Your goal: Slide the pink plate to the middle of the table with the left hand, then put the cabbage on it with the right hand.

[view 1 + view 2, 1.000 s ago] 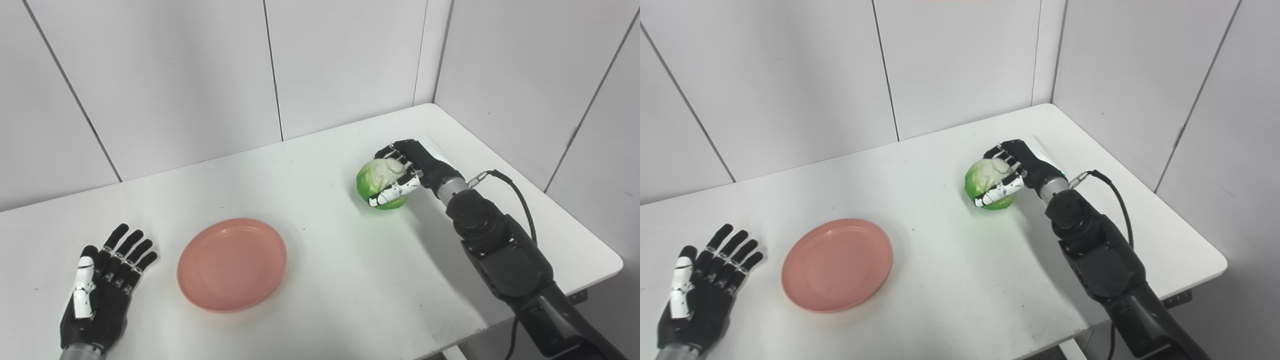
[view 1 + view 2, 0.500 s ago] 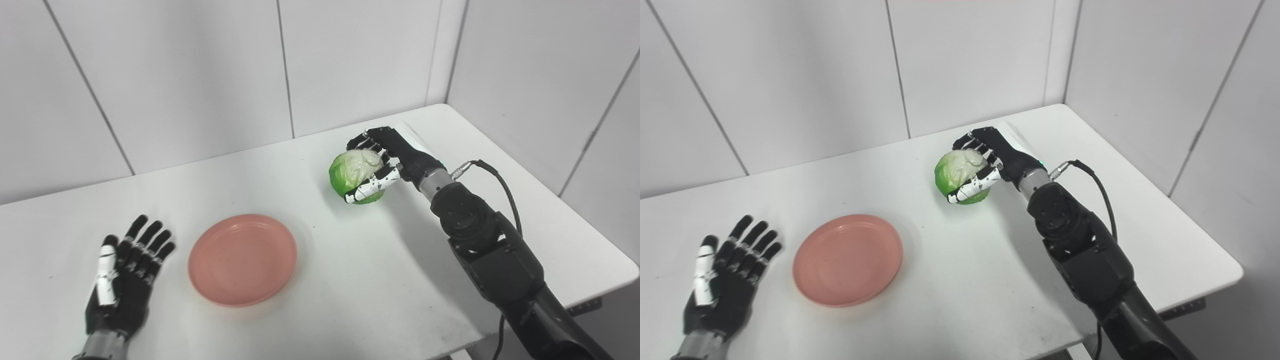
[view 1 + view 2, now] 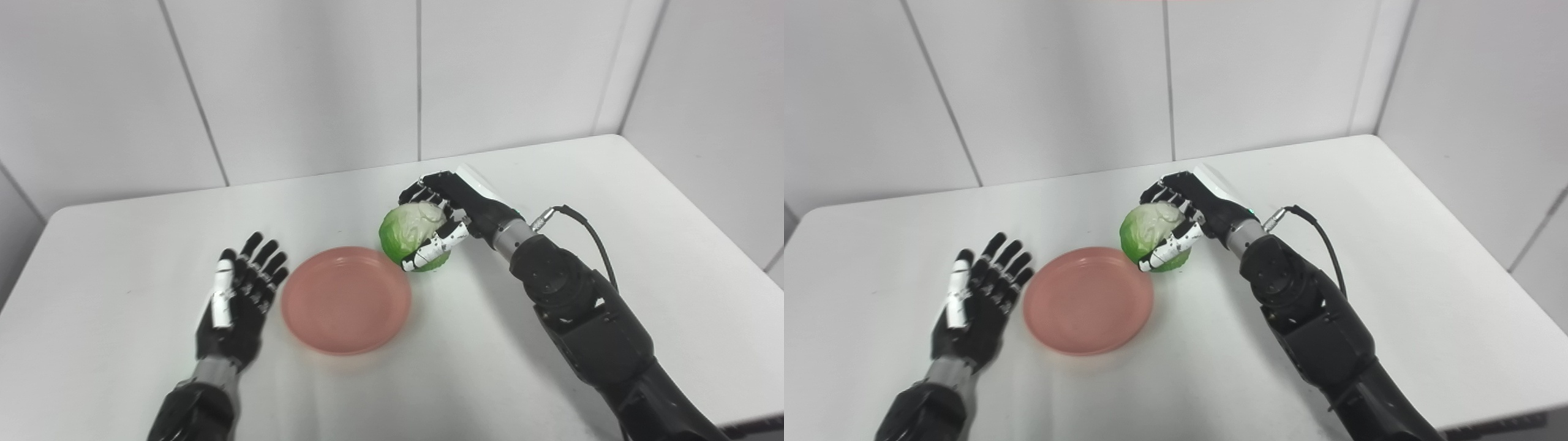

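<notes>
A round pink plate (image 3: 346,300) lies flat near the middle of the white table (image 3: 122,245). A green cabbage (image 3: 411,234) is held in my right hand (image 3: 444,217), fingers over its top and thumb under its front. It hangs just off the table by the plate's far right rim. My left hand (image 3: 240,300) is held open above the table a little left of the plate, apart from it.
White panel walls close the table's far side and right side. A black cable (image 3: 588,223) loops off my right forearm. The table's left edge (image 3: 24,260) and front right edge are in view.
The camera has swung to the left, shifting the whole picture. My right hand has carried the cabbage leftward from the table's right part to the plate's far rim. The left hand stays open.
</notes>
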`<state>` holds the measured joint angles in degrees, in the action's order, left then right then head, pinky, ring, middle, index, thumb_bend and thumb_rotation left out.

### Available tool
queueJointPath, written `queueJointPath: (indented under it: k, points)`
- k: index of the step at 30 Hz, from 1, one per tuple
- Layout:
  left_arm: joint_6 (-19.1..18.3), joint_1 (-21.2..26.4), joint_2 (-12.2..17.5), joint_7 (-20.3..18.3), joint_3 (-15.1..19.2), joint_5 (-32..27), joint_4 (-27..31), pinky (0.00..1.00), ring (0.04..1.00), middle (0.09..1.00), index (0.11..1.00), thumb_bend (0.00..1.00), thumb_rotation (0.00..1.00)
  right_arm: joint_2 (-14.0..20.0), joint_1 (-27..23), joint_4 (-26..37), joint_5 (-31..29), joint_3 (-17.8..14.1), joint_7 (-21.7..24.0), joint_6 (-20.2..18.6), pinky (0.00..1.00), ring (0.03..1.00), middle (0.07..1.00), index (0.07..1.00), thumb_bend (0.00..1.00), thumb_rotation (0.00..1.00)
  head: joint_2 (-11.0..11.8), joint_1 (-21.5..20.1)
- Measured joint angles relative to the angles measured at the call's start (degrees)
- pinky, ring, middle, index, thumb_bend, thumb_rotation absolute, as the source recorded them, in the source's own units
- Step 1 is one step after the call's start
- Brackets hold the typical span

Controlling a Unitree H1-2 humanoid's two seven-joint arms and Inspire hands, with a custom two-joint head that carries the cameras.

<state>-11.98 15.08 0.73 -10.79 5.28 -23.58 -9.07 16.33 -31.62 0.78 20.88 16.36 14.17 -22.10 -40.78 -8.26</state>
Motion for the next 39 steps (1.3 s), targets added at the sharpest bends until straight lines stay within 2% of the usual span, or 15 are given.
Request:
queueJointPath:
  k: [2,6,13,17,34,39]
  points:
    - [-0.61,-0.10,-0.39,0.89,-0.13,0.56,0.52,0.93,0.912,0.915,0.916,0.39,1.00,-0.83,-0.59,-2.00,0.92,1.42,0.12,0.19,0.35,0.412,0.442,0.531,0.52,0.00,-0.17,2.10]
    - [-0.62,-0.03,-1.25,1.82,-0.20,1.24,0.65,0.93,0.910,0.912,0.914,0.39,1.00,-2.51,-1.77,-5.06,1.08,2.84,0.49,0.32,0.36,0.416,0.442,0.531,0.52,0.00,-0.44,3.60]
    - [-0.55,0.22,-2.22,2.70,-0.35,2.51,0.55,0.92,0.903,0.908,0.912,0.39,1.00,-4.57,-3.17,-11.35,0.94,4.89,0.51,5.61,0.36,0.418,0.447,0.524,0.52,0.00,-0.97,5.80]
    - [-0.55,0.38,-2.79,3.50,-0.41,3.55,0.57,0.92,0.899,0.906,0.913,0.39,1.00,-5.84,-3.85,-14.11,1.24,5.90,0.51,7.08,0.36,0.420,0.452,0.523,0.52,0.00,-1.23,6.24]
    - [-0.56,1.02,-3.87,4.90,-0.65,4.94,0.16,0.92,0.904,0.905,0.899,0.41,1.00,-7.73,-5.92,-18.10,3.84,8.18,1.16,12.27,0.36,0.414,0.447,0.522,0.52,0.00,-2.37,8.26]
    - [-0.48,1.27,-3.96,4.89,-0.64,4.91,-0.20,0.92,0.898,0.901,0.900,0.41,1.00,-7.55,-6.15,-18.74,6.64,9.82,0.32,15.59,0.36,0.413,0.438,0.525,0.52,0.00,-2.55,8.44]
